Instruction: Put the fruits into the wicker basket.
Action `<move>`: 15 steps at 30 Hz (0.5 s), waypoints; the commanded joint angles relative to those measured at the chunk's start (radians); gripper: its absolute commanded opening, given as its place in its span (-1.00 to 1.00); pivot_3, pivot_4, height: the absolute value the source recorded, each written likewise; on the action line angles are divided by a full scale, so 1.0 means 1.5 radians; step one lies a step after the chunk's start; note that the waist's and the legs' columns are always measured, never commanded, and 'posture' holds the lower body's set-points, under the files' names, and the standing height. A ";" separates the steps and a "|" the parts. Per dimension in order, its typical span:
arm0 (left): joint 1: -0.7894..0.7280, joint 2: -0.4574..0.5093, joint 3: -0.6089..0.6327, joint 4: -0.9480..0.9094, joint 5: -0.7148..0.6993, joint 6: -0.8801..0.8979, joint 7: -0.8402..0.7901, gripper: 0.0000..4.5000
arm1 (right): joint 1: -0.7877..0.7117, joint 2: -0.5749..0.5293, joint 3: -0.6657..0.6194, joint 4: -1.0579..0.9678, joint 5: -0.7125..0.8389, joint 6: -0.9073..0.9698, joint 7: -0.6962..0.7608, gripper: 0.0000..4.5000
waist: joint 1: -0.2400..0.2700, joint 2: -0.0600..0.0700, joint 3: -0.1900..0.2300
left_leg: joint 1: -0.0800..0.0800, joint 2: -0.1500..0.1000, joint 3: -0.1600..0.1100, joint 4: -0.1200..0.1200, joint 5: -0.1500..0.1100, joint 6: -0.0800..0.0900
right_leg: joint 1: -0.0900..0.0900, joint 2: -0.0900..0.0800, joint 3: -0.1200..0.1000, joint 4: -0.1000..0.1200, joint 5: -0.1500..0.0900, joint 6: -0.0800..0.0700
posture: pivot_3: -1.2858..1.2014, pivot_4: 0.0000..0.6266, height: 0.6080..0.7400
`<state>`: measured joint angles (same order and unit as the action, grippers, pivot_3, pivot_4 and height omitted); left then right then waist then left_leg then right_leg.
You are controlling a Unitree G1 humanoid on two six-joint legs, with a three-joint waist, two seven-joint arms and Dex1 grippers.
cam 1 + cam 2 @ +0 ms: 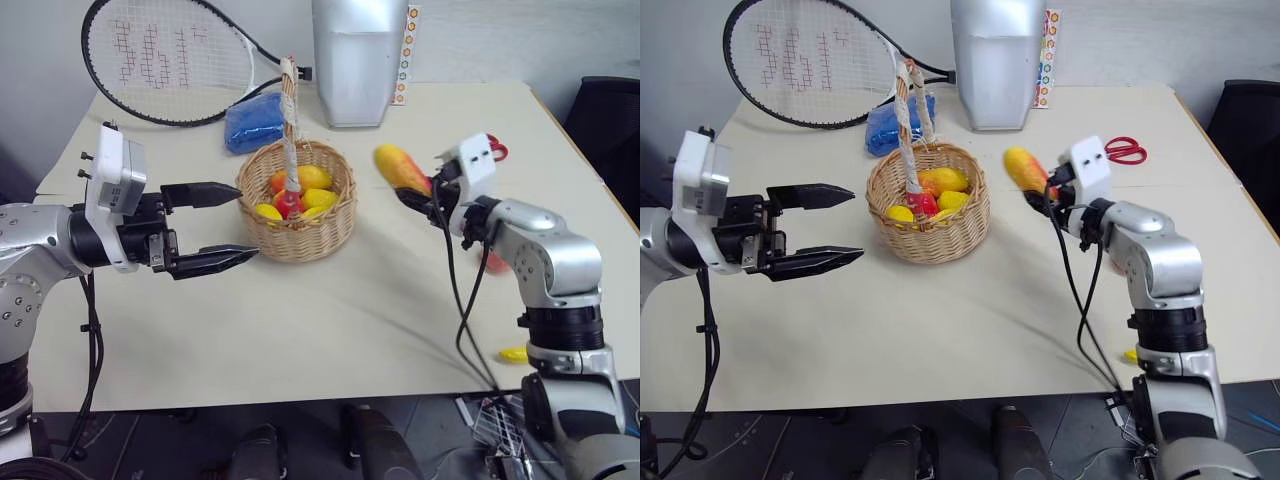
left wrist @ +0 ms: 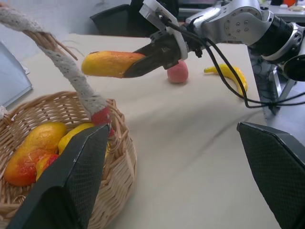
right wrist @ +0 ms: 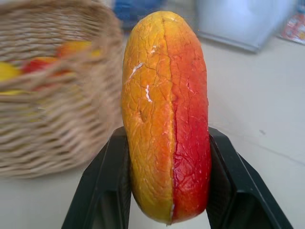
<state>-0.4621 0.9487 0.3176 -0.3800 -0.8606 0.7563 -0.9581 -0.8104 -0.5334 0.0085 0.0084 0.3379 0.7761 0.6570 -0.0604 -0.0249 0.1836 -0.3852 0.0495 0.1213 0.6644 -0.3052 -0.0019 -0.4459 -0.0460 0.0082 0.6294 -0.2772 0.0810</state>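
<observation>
The wicker basket (image 1: 300, 238) stands mid-table with its tall handle upright, and several yellow and orange fruits (image 1: 312, 180) lie inside. To its right my right gripper (image 1: 413, 192) is raised above the table, shut on a red-to-yellow mango (image 1: 399, 168) whose free end points toward the basket. Close up, the mango (image 3: 167, 114) stands clamped between the two black fingers. My left gripper (image 1: 246, 222) is open just left of the basket, higher than its wall, holding nothing. A pink peach (image 2: 177, 72) and a banana (image 2: 228, 74) lie on the table beyond the right arm.
A tennis racket (image 1: 170, 60) lies at the back left. A blue cloth bundle (image 1: 255, 122) sits right behind the basket, and a silver container (image 1: 358, 60) stands to the right of that. Red scissors (image 1: 1125, 150) lie at the back right. The banana is close to the table's front right edge.
</observation>
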 commanded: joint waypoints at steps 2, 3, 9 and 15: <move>-0.011 0.003 0.014 -0.011 -0.007 -0.009 0.008 1.00 | -0.135 0.044 0.056 0.103 -0.030 -0.040 0.030 -0.35 | -0.001 0.000 0.000 | 0.000 0.000 0.000 0.000 0.000 0.000 | 0.000 0.000 0.000 0.000 0.000 0.000 | 0.03 -0.52 1.00; -0.013 0.000 0.012 -0.012 -0.006 -0.011 0.010 1.00 | -0.159 0.060 0.069 0.130 -0.039 -0.056 0.033 -0.35 | -0.001 0.000 0.000 | 0.000 0.000 -0.001 0.000 0.000 -0.001 | 0.000 0.000 0.000 0.001 0.000 -0.001 | 0.03 -0.52 1.00; -0.009 -0.007 0.008 -0.029 -0.006 -0.015 0.021 1.00 | -0.238 0.125 0.100 0.240 -0.074 -0.103 0.048 0.09 | 0.003 0.000 0.000 | -0.002 0.002 -0.001 0.000 0.000 -0.001 | -0.001 -0.001 0.000 0.002 0.000 -0.001 | 0.03 -0.52 1.00; 0.001 -0.012 0.010 -0.034 -0.010 -0.018 0.022 1.00 | -0.224 0.080 0.070 0.209 -0.088 -0.093 0.046 0.98 | 0.005 0.000 0.000 | -0.003 -0.001 -0.002 0.000 -0.001 0.001 | -0.001 -0.008 -0.002 0.002 0.000 -0.001 | 0.03 -0.52 1.00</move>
<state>-0.4612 0.9330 0.3124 -0.4000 -0.8605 0.7493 -0.9272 -1.1391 -0.3655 0.1791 0.3884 0.1995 0.6331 0.7254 -0.0534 -0.0249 0.1836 -0.3898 0.0474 0.1185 0.6645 -0.3064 0.0000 -0.4475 -0.0590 0.0051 0.6328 -0.2776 0.0798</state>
